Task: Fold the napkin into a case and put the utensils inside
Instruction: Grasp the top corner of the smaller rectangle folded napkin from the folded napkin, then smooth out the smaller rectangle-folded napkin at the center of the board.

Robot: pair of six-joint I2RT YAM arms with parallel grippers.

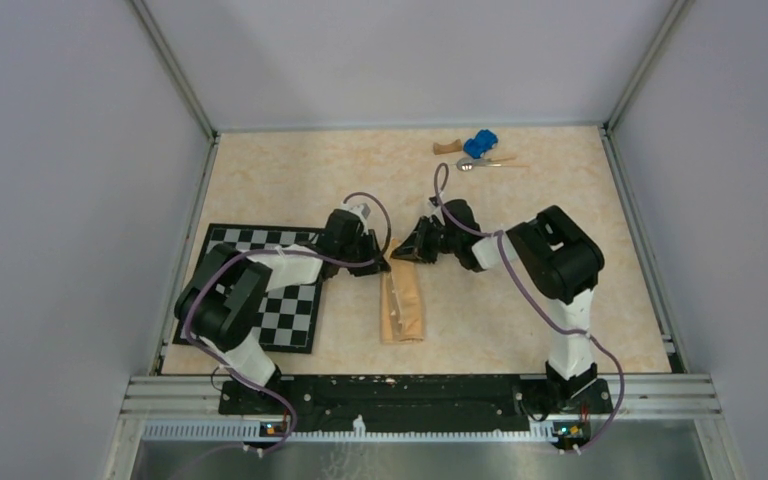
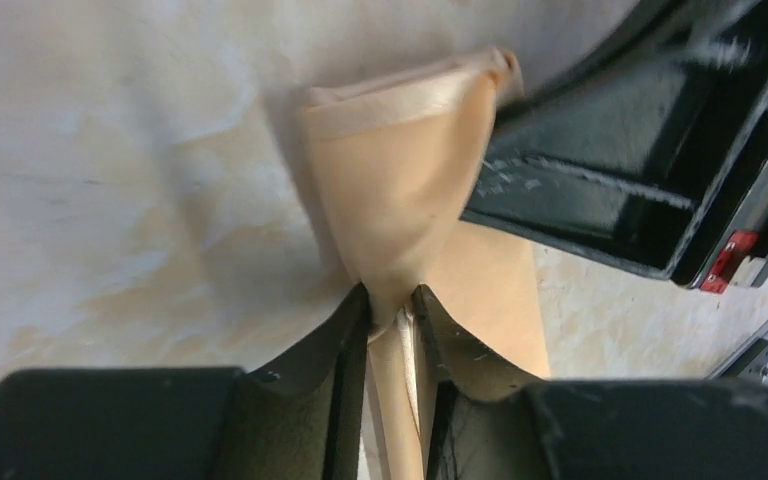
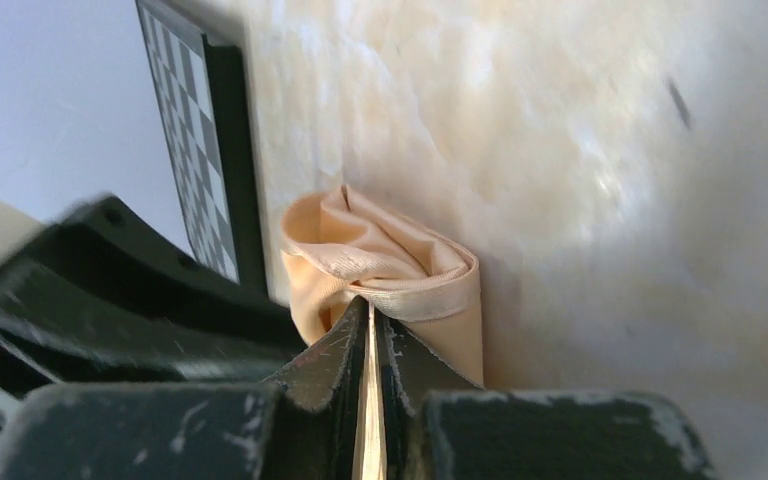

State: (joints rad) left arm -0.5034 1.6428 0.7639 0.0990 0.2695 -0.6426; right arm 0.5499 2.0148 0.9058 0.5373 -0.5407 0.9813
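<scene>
The peach-orange napkin [image 1: 402,308] lies as a narrow folded strip in the middle of the table. My left gripper [image 1: 380,262] and right gripper [image 1: 407,252] meet at its far end. The left gripper [image 2: 391,303] is part open around a pinch of the napkin [image 2: 400,180]. The right gripper [image 3: 371,312] is shut on the bunched napkin edge [image 3: 390,262]. A silver spoon [image 1: 480,163] and its thin handle lie at the far edge of the table, away from both grippers.
A black-and-white checkerboard mat [image 1: 285,300] lies at the left under my left arm, and shows in the right wrist view [image 3: 195,130]. A blue toy car [image 1: 480,144] and a brown wooden block [image 1: 447,148] sit beside the spoon. Grey walls enclose the table.
</scene>
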